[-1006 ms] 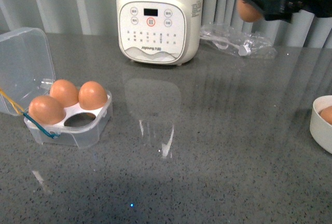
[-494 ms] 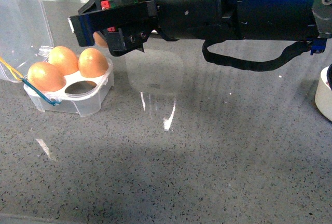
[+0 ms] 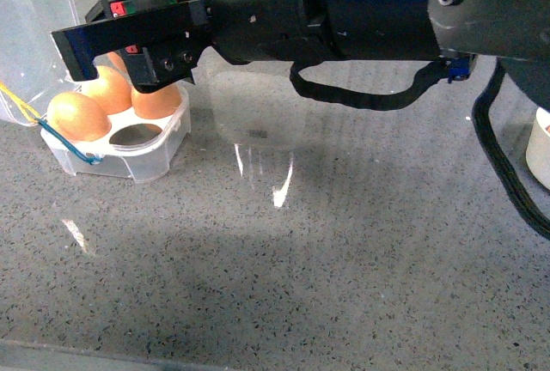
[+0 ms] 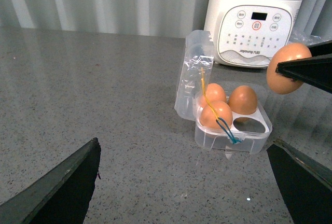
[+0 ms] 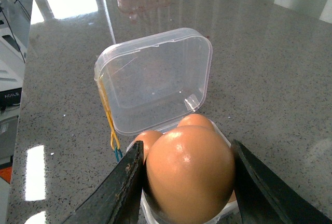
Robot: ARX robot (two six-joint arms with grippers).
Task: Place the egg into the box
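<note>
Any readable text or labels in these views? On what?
"Joyoung", then small unreadable characters: front of the white blender.
Blender button labels and display: too small to read.
"AGILE", faint: dark object in the right wrist view.
None on the egg or the box.

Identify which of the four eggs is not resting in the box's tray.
The egg clamped in the right gripper, held in the air; the other three sit in holes of the box.

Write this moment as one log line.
right gripper: shut on egg, near box | box: lid open, three eggs, one hole free | left gripper: open
</note>
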